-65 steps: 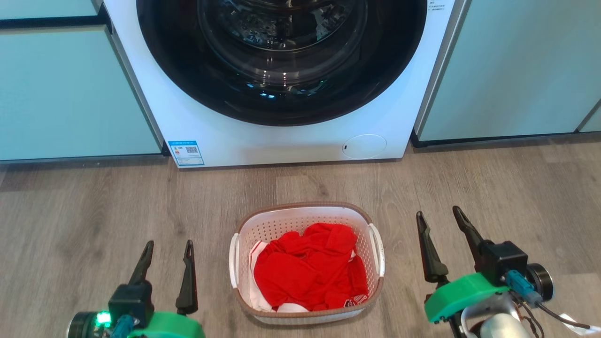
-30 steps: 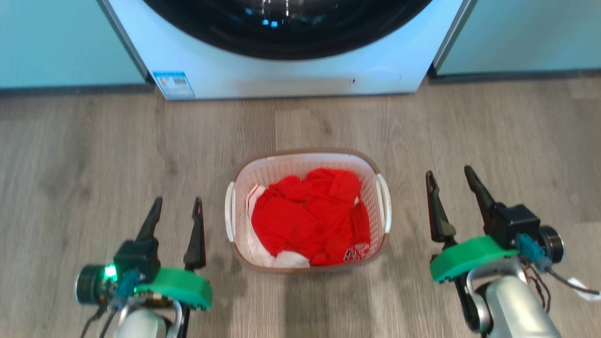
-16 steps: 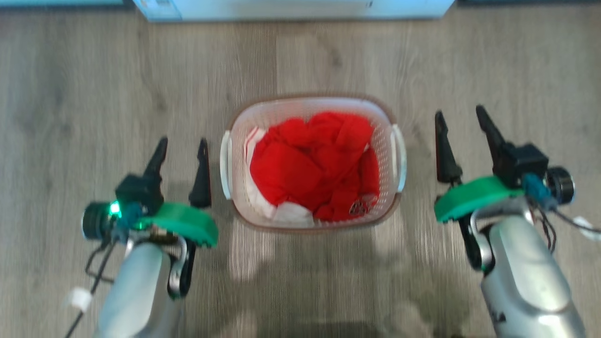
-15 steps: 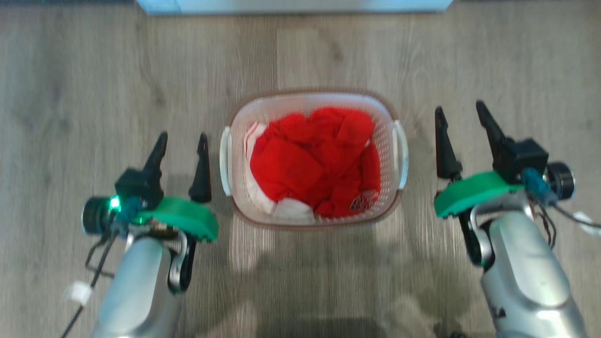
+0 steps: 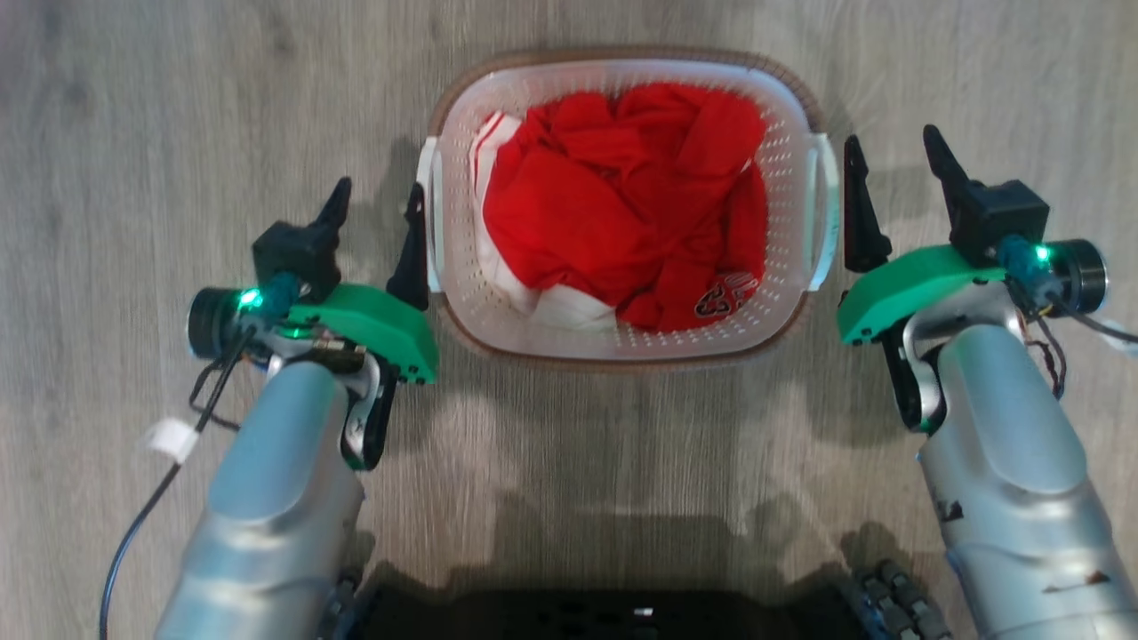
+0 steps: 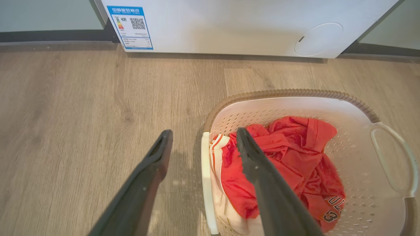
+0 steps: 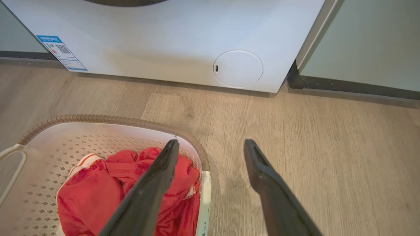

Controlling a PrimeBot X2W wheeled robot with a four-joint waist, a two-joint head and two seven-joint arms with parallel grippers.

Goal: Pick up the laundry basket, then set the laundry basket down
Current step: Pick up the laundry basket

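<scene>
Small white perforated plastic laundry basket, brown-rimmed, holding crumpled red cloth, just beside and between the spread, empty jaws of left gripper and right gripper

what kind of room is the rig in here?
Probably a home laundry area: a white washing machine between pale cabinet fronts, and a laundry basket of red clothes on a wood-look floor.
</scene>
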